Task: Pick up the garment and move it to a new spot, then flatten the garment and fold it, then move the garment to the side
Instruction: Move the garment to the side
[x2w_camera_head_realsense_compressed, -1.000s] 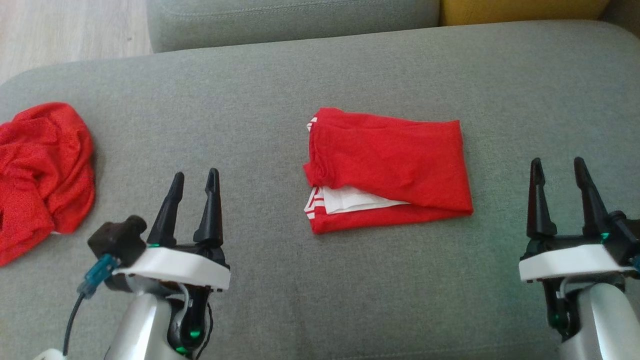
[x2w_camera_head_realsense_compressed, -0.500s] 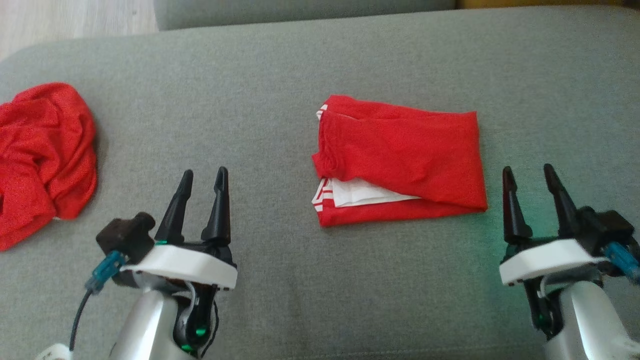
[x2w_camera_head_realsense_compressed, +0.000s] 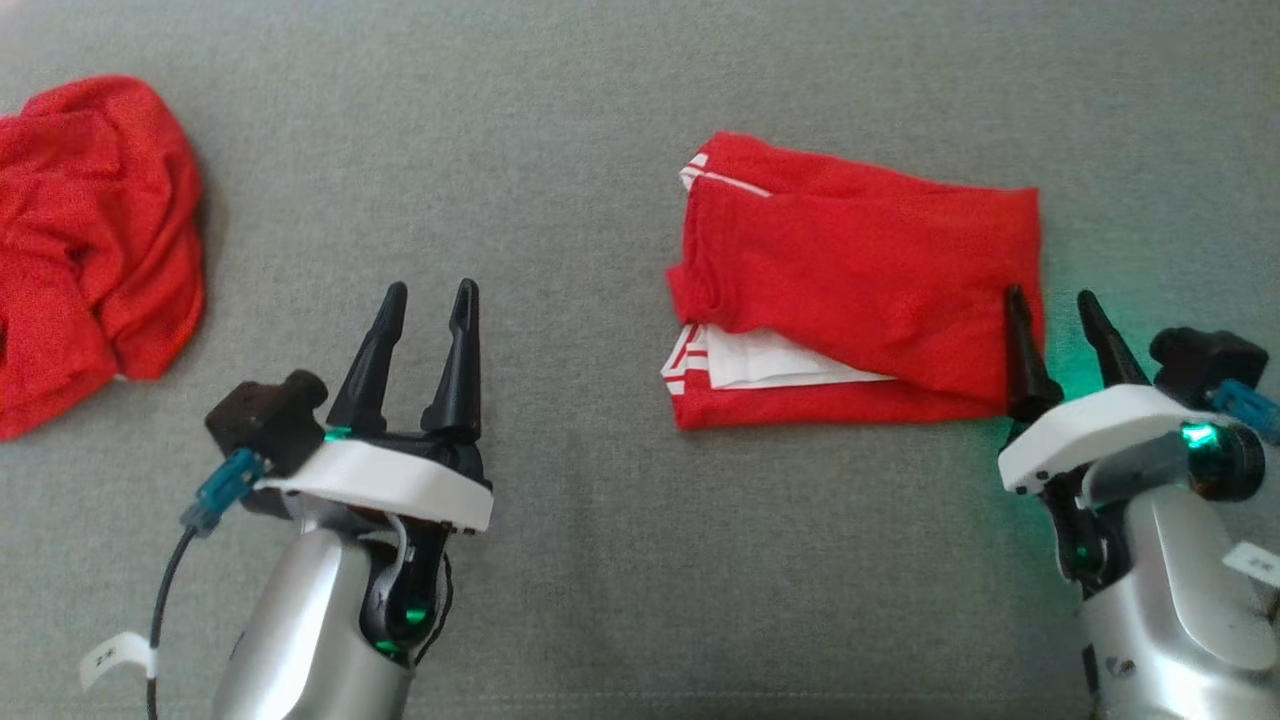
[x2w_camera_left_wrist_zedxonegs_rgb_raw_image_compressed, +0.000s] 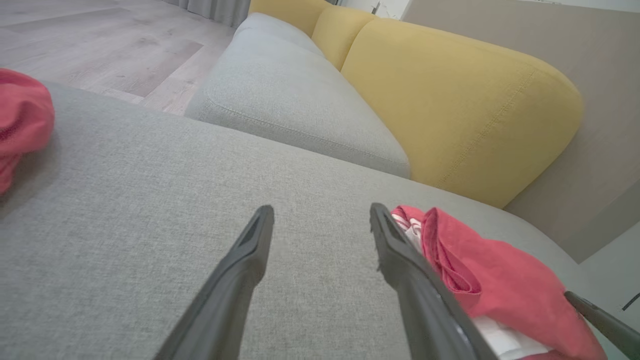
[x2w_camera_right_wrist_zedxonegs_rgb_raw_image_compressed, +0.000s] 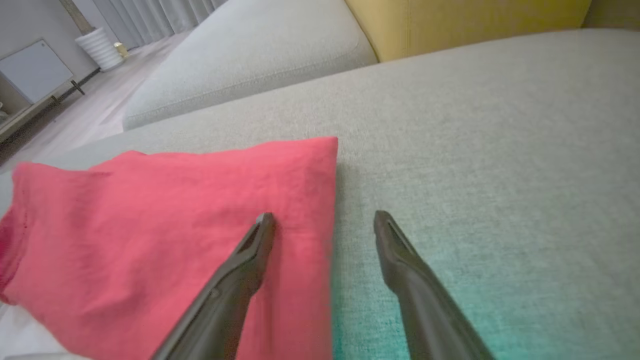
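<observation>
**Position.** The garment (x2w_camera_head_realsense_compressed: 860, 270) lies folded into a rough rectangle on the grey cushion (x2w_camera_head_realsense_compressed: 560, 150), right of centre. A white inner layer (x2w_camera_head_realsense_compressed: 770, 365) shows at its near left corner. A second red cloth (x2w_camera_head_realsense_compressed: 90, 240) sits crumpled at the far left, well apart from it.

**Grippers.** The right gripper (x2w_camera_head_realsense_compressed: 1050, 295) has its fingers apart and straddles the garment's right edge. In the right wrist view one finger is over red cloth and the other over bare cushion. I cannot tell whether either tip touches. The left gripper (x2w_camera_head_realsense_compressed: 432, 288), fingers also apart, hangs over bare cushion to the left of the garment and holds nothing.

**Handling, my assessment.** The cloth looks thin, light and limp. It will sag and slide open if lifted from one point, and the loose top flap at the left looks likely to peel back. I would pinch through all layers at the right folded edge. I would take the left edge with the other gripper, so the stack travels as one piece. The fabric-on-fabric drag suggests lifting rather than sliding.

**Containers.** I see none; the garment rests directly on the cushion.
</observation>
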